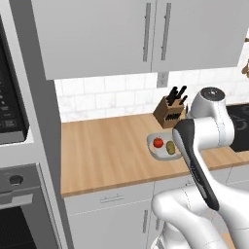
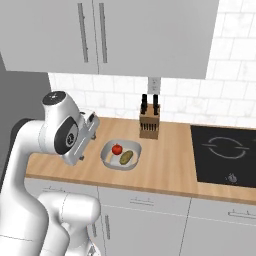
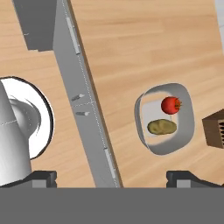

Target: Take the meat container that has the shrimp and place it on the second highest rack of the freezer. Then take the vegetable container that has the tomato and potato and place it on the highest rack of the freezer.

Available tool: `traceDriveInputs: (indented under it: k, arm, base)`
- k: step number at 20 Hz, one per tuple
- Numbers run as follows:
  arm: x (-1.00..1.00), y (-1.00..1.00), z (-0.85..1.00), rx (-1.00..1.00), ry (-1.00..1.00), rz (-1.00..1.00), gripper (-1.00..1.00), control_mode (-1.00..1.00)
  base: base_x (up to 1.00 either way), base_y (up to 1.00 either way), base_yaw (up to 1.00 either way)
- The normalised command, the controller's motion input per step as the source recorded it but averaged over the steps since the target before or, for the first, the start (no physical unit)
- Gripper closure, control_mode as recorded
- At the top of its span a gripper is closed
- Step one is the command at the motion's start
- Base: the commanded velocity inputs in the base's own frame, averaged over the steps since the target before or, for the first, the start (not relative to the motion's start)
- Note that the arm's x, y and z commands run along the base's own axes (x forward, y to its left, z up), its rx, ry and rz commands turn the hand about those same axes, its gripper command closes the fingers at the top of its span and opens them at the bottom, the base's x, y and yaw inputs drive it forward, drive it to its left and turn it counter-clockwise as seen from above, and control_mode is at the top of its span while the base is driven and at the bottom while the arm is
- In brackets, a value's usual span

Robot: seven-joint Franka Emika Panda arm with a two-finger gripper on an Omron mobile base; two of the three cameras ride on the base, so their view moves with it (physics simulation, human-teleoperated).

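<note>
resting on woodgrain counter (image 2: 165, 170): oval metal vegetable container (image 2: 109, 159) with a round tomato (image 2: 117, 149).

The worktop (image 2: 165, 170) is pale honey wood with fine grain, carrying a grey vegetable container (image 2: 120, 154) that holds a red tomato (image 2: 117, 149) with a dark stem spot and an olive-brown potato (image 2: 126, 157), beside a brown knife block (image 2: 149, 127) with black handles, near the worktop's back edge.
</note>
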Motion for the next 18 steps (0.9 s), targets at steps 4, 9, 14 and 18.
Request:
traceDriveInputs:
  k: [4, 9, 14, 18]
  arm:
    - [0.0, 0.0, 0.0, 0.0, 0.0, 0.0, -1.0, 1.0]
    - [0.14, -0.1, -0.24, 0.0, 0.0, 0.0, -1.0, -1.0]
    - [0.56, -0.36, -0.55, 0.01, 0.0, 0.05, -1.0, -1.0]
    - [0.39, -0.17, -0.52, 0.06, 0.0, 0.22, -1.0, -1.0]
  base:
    - [0.0, 0.0, 0.0]
    - [0.0, 0.0, 0.0]
    - [0.0, 0.0, 0.0]
    - [0.0, 0.0, 0.0]
